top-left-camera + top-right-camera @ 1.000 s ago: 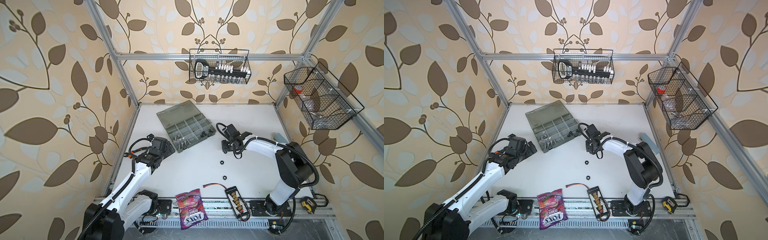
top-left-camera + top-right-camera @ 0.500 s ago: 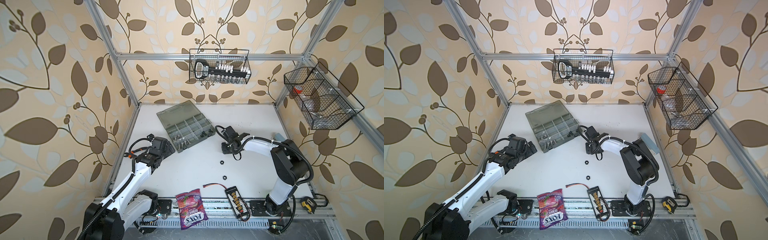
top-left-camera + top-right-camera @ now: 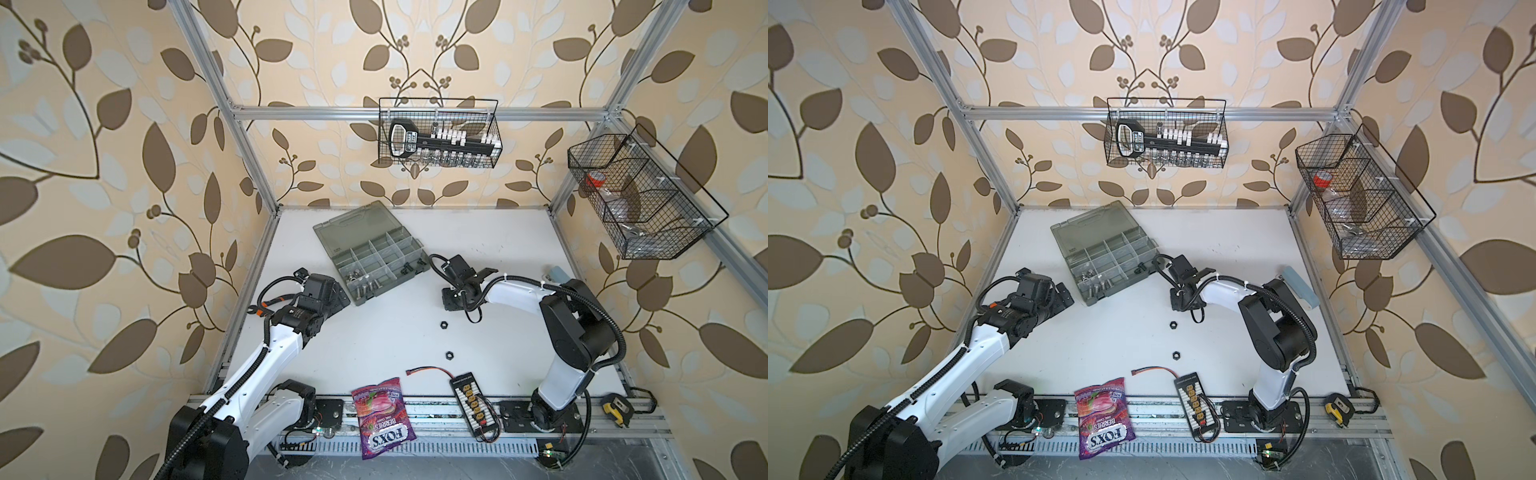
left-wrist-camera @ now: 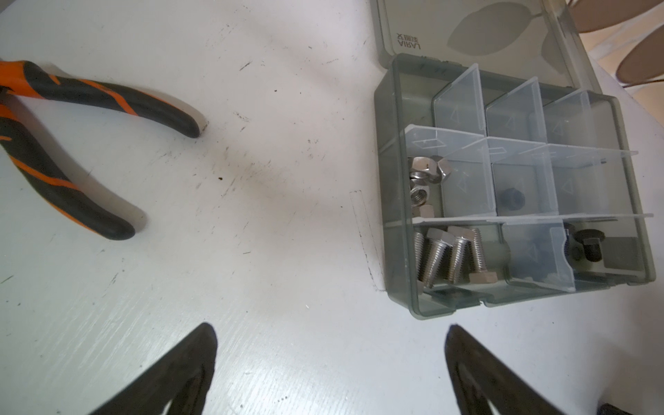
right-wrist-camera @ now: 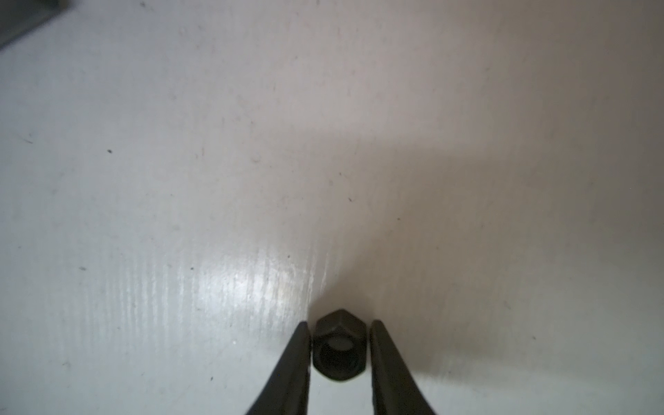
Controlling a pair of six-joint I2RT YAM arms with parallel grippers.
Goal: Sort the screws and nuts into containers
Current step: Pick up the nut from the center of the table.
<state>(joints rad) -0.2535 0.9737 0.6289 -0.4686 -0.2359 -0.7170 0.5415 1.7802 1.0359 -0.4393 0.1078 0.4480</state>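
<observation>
The right wrist view shows a black nut point(image 5: 339, 346) on the white table between my right gripper's point(image 5: 339, 323) fingers, which are closing on its two sides. In both top views that gripper point(image 3: 451, 301) point(image 3: 1179, 301) points down just right of the grey-green case of containers point(image 3: 332, 232) point(image 3: 1069, 235). Two more black nuts point(image 3: 444, 324) point(image 3: 449, 355) lie loose nearer the front. My left gripper point(image 4: 329, 326) point(image 3: 332, 295) is open over bare table beside the case. Inside are silver screws point(image 4: 449, 258), silver nuts point(image 4: 427, 172), a black nut point(image 4: 512, 197) and a black screw point(image 4: 589, 244).
Orange-and-black pliers point(image 4: 90, 97) lie left of the left gripper. A candy bag point(image 3: 382, 415), a connector board with its wire point(image 3: 471, 399) and a tape measure point(image 3: 615, 409) sit along the front edge. Wire baskets point(image 3: 436, 137) point(image 3: 640, 199) hang on the back and right walls.
The right gripper has shifted slightly toward the front and come down, and its jaws have narrowed around the black nut. The left arm has not moved.
</observation>
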